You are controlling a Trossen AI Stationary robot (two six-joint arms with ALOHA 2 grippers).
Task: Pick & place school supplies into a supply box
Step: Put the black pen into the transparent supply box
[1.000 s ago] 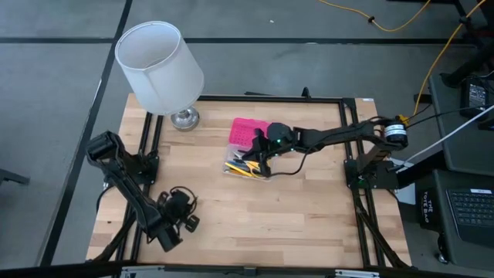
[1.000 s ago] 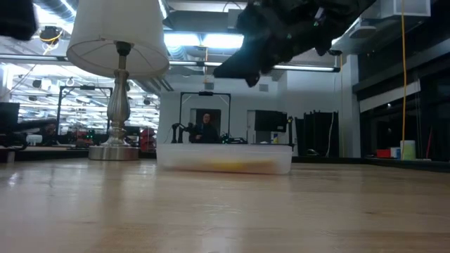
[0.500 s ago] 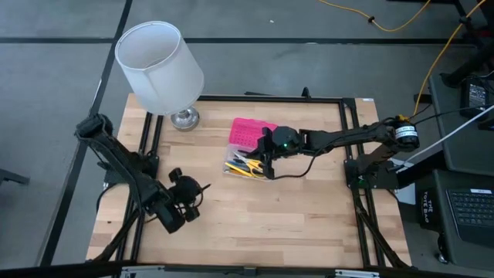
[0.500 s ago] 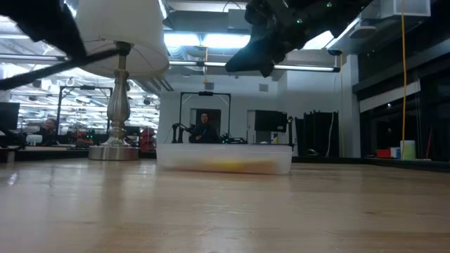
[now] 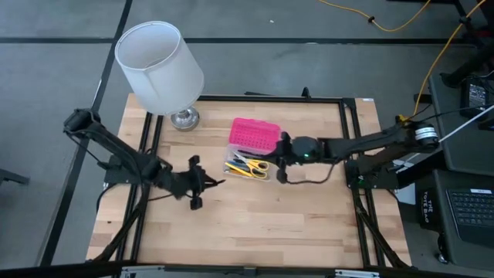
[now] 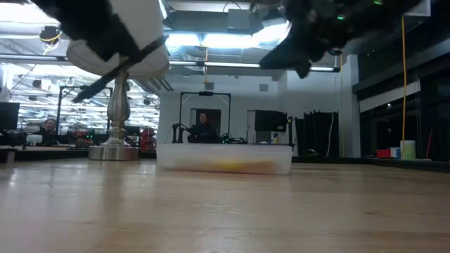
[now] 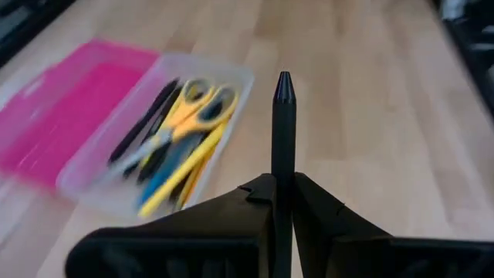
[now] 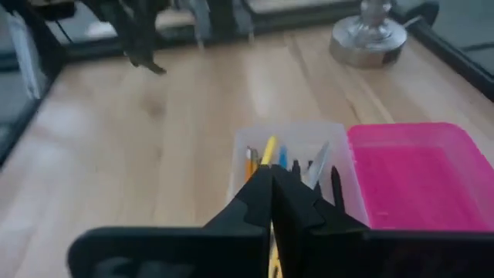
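The supply box lies open mid-table, its pink lid (image 5: 255, 135) flat beside the clear base (image 5: 245, 165). Inside the base are school supplies: yellow-handled scissors (image 7: 197, 104) and several pens and pencils (image 7: 166, 166). My left gripper (image 5: 199, 183) hovers left of the box, shut on a black pen (image 7: 283, 116). My right gripper (image 5: 281, 159) hangs just right of the box, shut with nothing in it (image 8: 270, 185). In the low view both grippers are well above the table, and the pen (image 6: 119, 69) slants in the air. My left gripper pinches the black pen's lower shaft (image 7: 282, 185) between its two fingers. The rest of the pen sticks out past the fingertips to its tapered end (image 7: 284, 81). The pen is lifted clear of the table and slants in the air.
A lamp with a white shade (image 5: 160, 66) and a metal base (image 5: 184, 118) stands at the table's far left corner. Bare wood (image 5: 255, 224) stretches along the near side. Black frame rails (image 5: 359, 193) run along the left and right edges. A person (image 6: 205, 128) is in the room behind.
My left gripper has risen with the pen, moved toward the table's far and right side, nearer the box, and rolled about its own axis. My right gripper has drawn back from over the box toward the table's right edge.
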